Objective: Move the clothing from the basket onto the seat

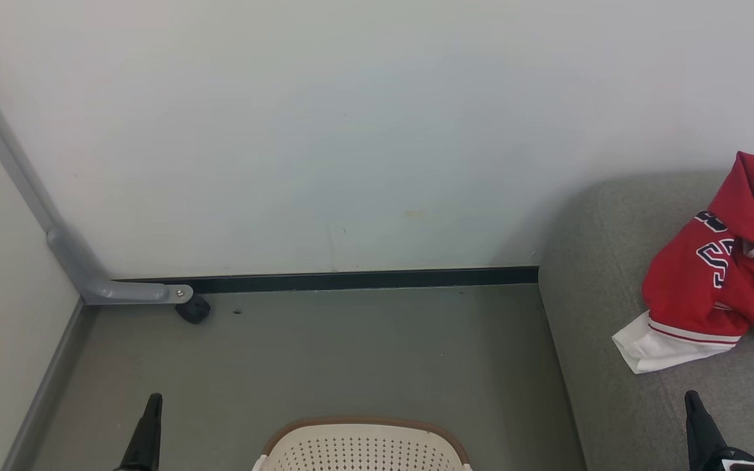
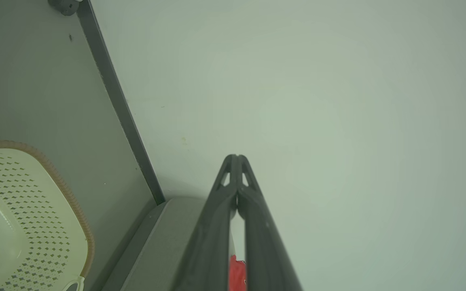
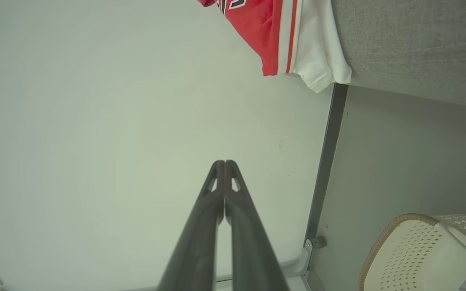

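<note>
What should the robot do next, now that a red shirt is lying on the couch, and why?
Probably look further down into the basket: the red jersey already lies on the seat, the left claw and right claw are shut and empty, and part of the basket's inside is out of view.

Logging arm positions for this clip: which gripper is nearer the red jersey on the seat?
Right. The right gripper is by the seat, just short of the jersey; the left gripper is over the floor, beyond the basket from it.
</note>
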Robot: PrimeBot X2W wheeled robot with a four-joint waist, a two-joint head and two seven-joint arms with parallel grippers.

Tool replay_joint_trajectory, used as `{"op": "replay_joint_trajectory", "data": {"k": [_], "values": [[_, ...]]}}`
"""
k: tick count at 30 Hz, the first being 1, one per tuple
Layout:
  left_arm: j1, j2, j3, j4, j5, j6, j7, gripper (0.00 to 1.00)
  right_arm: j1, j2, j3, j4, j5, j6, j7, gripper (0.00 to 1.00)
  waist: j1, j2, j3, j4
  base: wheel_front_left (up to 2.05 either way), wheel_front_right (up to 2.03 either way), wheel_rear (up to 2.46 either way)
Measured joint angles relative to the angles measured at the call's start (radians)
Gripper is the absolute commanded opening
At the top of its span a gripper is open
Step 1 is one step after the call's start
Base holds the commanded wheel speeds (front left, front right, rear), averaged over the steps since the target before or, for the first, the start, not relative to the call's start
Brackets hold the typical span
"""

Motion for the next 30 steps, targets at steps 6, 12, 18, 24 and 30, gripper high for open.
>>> {"op": "replay_joint_trajectory", "data": {"k": [6,12,18,24,30], "values": [[0.0,0.0,0.0,0.0,0.0,0.0,0.0,0.0,0.0,0.0,0.0,0.0,0.0,0.0,0.0,0.0,0.0,0.0,0.0,0.0,0.0,0.0,0.0],[0.0,0.0,0.0,0.001,0.0,0.0,0.0,0.0,0.0,0.0,0.0,0.0,0.0,0.0,0.0,0.0,0.0,0.0,0.0,0.0,0.0,0.0,0.0],[0.0,0.0,0.0,0.001,0.0,0.0,0.0,0.0,0.0,0.0,0.0,0.0,0.0,0.0,0.0,0.0,0.0,0.0,0.0,0.0,0.0,0.0,0.0],[0.0,0.0,0.0,0.001,0.0,0.0,0.0,0.0,0.0,0.0,0.0,0.0,0.0,0.0,0.0,0.0,0.0,0.0,0.0,0.0,0.0,0.0,0.0],[0.0,0.0,0.0,0.001,0.0,0.0,0.0,0.0,0.0,0.0,0.0,0.0,0.0,0.0,0.0,0.0,0.0,0.0,0.0,0.0,0.0,0.0,0.0]]}}
